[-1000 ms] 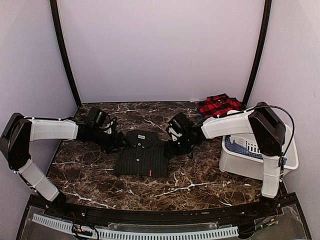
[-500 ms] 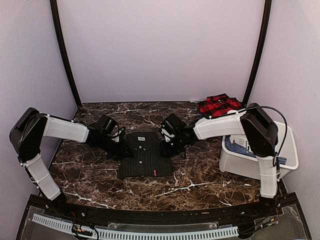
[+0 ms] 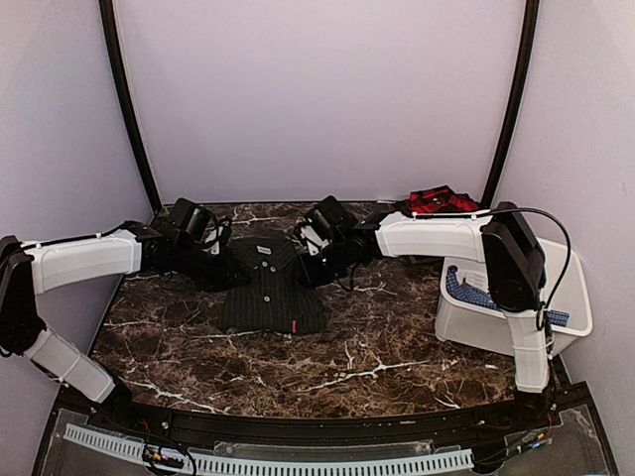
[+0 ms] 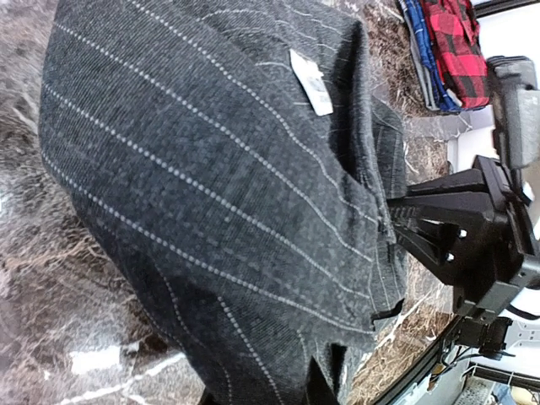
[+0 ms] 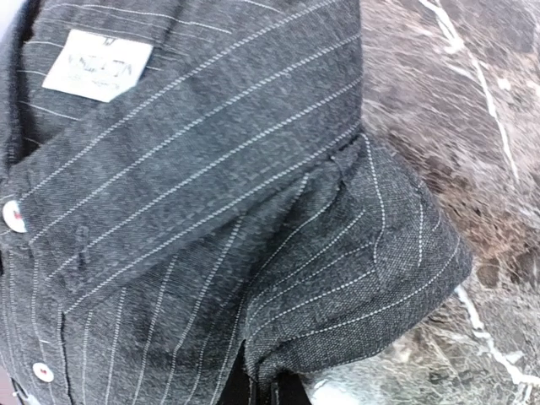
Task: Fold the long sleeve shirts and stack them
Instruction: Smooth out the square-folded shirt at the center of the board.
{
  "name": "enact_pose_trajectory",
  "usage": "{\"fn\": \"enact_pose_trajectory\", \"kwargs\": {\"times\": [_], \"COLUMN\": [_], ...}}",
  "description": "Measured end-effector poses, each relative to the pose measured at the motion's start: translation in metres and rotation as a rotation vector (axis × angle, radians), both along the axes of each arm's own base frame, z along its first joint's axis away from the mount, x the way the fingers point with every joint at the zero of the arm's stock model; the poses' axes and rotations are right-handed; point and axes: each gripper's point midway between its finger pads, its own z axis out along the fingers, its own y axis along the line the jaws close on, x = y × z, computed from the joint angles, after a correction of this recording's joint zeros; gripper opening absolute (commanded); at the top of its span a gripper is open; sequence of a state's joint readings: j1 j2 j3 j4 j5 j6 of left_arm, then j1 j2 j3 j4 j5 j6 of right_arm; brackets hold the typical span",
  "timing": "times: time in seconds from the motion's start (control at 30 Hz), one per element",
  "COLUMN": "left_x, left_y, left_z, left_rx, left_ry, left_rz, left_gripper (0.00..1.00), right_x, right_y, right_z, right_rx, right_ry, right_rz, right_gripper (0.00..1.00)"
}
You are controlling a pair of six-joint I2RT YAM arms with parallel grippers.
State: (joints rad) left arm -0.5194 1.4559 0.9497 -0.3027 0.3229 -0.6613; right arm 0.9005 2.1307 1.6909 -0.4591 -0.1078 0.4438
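Observation:
The dark charcoal pinstriped shirt (image 3: pixel 270 296) lies folded in the middle of the marble table, its collar end raised off the surface. My left gripper (image 3: pixel 232 270) is slightly open at its left shoulder, and my right gripper (image 3: pixel 304 266) is shut on its right shoulder. In the left wrist view the shirt (image 4: pixel 211 186) fills the frame, cloth between the gripper's fingers at the bottom. The right wrist view shows the collar, a white label (image 5: pixel 97 64) and small white buttons (image 5: pixel 13 216), with a fold caught in the gripper (image 5: pixel 263 386). The red-and-black plaid shirt (image 3: pixel 435 201) lies at the back right.
A white plastic bin (image 3: pixel 501 327) with blue cloth (image 3: pixel 476 295) inside stands at the right, under the right arm's elbow. Pale walls enclose the table (image 3: pixel 397 347) on three sides. The arm bases sit at the near edge.
Both grippers closed on the charcoal shirt's shoulders and rose, lifting the collar end with them. The plaid shirt and bin stayed put.

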Motion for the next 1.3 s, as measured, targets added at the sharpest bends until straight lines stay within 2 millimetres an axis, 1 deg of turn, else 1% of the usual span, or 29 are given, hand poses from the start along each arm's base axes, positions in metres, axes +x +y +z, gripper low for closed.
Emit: {"fn": "enact_pose_trajectory", "kwargs": {"times": [0.03,0.1,0.17,0.23,0.3,0.33,0.43,0.47,0.5,0.6,0.67,0.7,0.8,0.83,0.87,1.0,1.1,1.17,1.23,1.3], "left_x": [-0.001,-0.004,-0.005,-0.006,-0.006,-0.005,-0.002,-0.001,0.0,0.0,0.002,0.002,0.006,0.007,0.009,0.012,0.015,0.016,0.019,0.023], "left_y": [0.002,0.008,0.012,0.016,0.019,0.02,0.02,0.019,0.018,0.013,0.007,0.006,-0.002,-0.004,-0.006,-0.008,-0.01,-0.013,-0.017,-0.022], "left_z": [0.005,0.01,0.009,0.006,0.004,0.003,-0.001,-0.005,-0.009,-0.019,-0.024,-0.024,-0.024,-0.024,-0.024,-0.025,-0.024,-0.024,-0.026,-0.028], "left_rx": [0.002,0.021,0.044,0.068,0.084,0.09,0.101,0.103,0.105,0.101,0.081,0.077,0.043,0.033,0.029,0.018,0.004,-0.008,-0.02,-0.033], "left_ry": [-0.01,-0.018,-0.013,-0.006,-0.005,-0.007,0.0,0.008,0.016,0.043,0.057,0.057,0.058,0.056,0.055,0.054,0.047,0.046,0.052,0.057], "left_rz": [0.004,0.015,0.026,0.041,0.047,0.05,0.052,0.049,0.046,0.034,0.022,0.02,0.009,0.006,0.005,0.009,0.015,0.014,0.01,0.006], "left_gripper": [0.26,0.41,0.5,0.54,0.55,0.55,0.54,0.53,0.52,0.49,0.47,0.47,0.46,0.45,0.44,0.42,0.39,0.37,0.36,0.36], "right_x": [-0.001,-0.003,-0.004,-0.003,0.001,0.004,0.014,0.02,0.023,0.028,0.026,0.026,0.026,0.026,0.027,0.033,0.035,0.036,0.034,0.028], "right_y": [0.002,0.005,0.002,-0.005,-0.023,-0.036,-0.069,-0.079,-0.082,-0.086,-0.085,-0.085,-0.088,-0.09,-0.092,-0.104,-0.108,-0.104,-0.094,-0.082], "right_z": [0.002,0.004,0.0,-0.008,-0.026,-0.036,-0.058,-0.061,-0.061,-0.06,-0.059,-0.058,-0.056,-0.054,-0.051,-0.036,-0.021,-0.011,-0.003,0.002], "right_rx": [0.008,0.022,0.026,0.02,-0.007,-0.027,-0.078,-0.086,-0.087,-0.094,-0.1,-0.103,-0.125,-0.135,-0.142,-0.183,-0.189,-0.179,-0.16,-0.138], "right_ry": [0.001,0.009,0.03,0.047,0.077,0.095,0.137,0.142,0.14,0.124,0.117,0.114,0.094,0.089,0.079,0.027,-0.009,-0.033,-0.05,-0.049], "right_rz": [0.007,0.023,0.032,0.032,0.007,-0.013,-0.067,-0.086,-0.093,-0.098,-0.093,-0.091,-0.088,-0.092,-0.098,-0.138,-0.155,-0.155,-0.14,-0.114], "right_gripper": [0.0,0.0,0.0,0.0,0.0,0.0,0.0,0.0,0.0,0.02,0.06,0.11,0.3,0.34,0.36,0.37,0.34,0.3,0.27,0.26]}}
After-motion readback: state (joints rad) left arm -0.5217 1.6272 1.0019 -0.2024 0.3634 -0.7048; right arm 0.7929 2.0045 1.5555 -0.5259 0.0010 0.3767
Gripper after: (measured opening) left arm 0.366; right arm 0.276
